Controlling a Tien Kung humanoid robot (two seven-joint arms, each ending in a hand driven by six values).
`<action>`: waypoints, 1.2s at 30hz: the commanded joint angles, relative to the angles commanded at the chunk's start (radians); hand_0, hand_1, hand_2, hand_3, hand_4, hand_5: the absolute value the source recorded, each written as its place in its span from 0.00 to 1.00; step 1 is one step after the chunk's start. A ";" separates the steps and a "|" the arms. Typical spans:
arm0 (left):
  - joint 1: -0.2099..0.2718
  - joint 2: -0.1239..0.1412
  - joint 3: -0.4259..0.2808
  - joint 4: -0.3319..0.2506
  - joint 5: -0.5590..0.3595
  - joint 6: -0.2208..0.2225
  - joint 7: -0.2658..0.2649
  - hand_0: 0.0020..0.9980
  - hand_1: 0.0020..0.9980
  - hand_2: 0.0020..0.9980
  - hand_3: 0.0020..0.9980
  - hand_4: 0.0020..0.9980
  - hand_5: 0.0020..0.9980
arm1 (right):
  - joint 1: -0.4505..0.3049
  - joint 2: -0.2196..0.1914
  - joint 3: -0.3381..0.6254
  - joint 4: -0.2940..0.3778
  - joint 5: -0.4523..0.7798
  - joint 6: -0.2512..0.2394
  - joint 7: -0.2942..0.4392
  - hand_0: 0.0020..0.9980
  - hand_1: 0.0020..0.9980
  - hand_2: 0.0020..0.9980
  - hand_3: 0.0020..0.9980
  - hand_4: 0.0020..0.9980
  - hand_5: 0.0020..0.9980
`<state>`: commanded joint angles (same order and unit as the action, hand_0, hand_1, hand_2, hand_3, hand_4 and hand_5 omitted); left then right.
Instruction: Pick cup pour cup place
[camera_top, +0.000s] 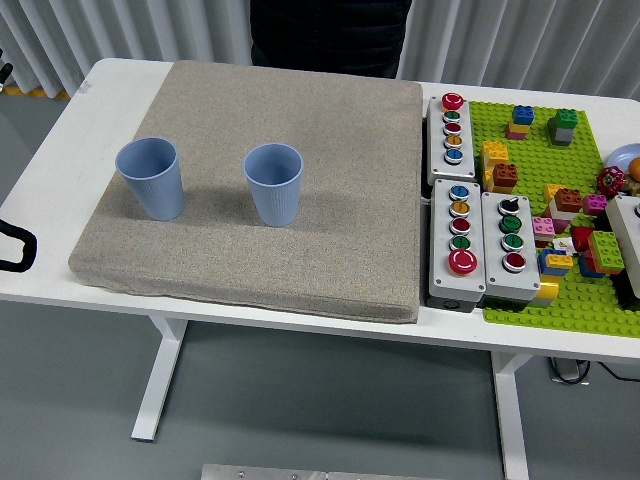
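Two blue cups (150, 178) (273, 184) stand upright, apart, untouched on the grey mat (300, 260); neither hand visible, state indeterminable, so picking, pouring, placing seemingly are done.

Two upright cups (150, 177) (273, 183) stand apart on the mat (300, 250), open room all around them.

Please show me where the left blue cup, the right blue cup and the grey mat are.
left blue cup (152, 182), head view, outer wall.
right blue cup (274, 188), head view, outer wall.
grey mat (330, 180), head view, bare top surface.
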<state>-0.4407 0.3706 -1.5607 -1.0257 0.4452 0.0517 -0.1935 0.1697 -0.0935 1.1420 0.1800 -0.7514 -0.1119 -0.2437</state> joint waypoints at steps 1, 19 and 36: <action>0.003 -0.003 -0.002 -0.003 0.007 0.001 0.000 0.77 0.76 0.79 0.82 0.86 1.00 | -0.001 0.000 0.001 0.000 -0.001 0.000 0.000 0.73 0.69 0.75 0.71 0.33 0.27; 0.039 -0.031 -0.045 -0.025 0.052 0.028 -0.009 0.78 0.76 0.79 0.83 0.86 1.00 | -0.003 0.002 0.010 0.000 0.001 -0.006 0.004 0.73 0.70 0.75 0.71 0.33 0.28; 0.046 -0.030 -0.042 -0.041 0.060 0.052 -0.011 0.78 0.76 0.79 0.84 0.86 1.00 | -0.009 0.003 0.019 0.000 -0.007 -0.004 0.005 0.73 0.69 0.75 0.71 0.33 0.28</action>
<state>-0.3950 0.3401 -1.6025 -1.0668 0.5055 0.1035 -0.2042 0.1609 -0.0904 1.1605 0.1800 -0.7586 -0.1162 -0.2383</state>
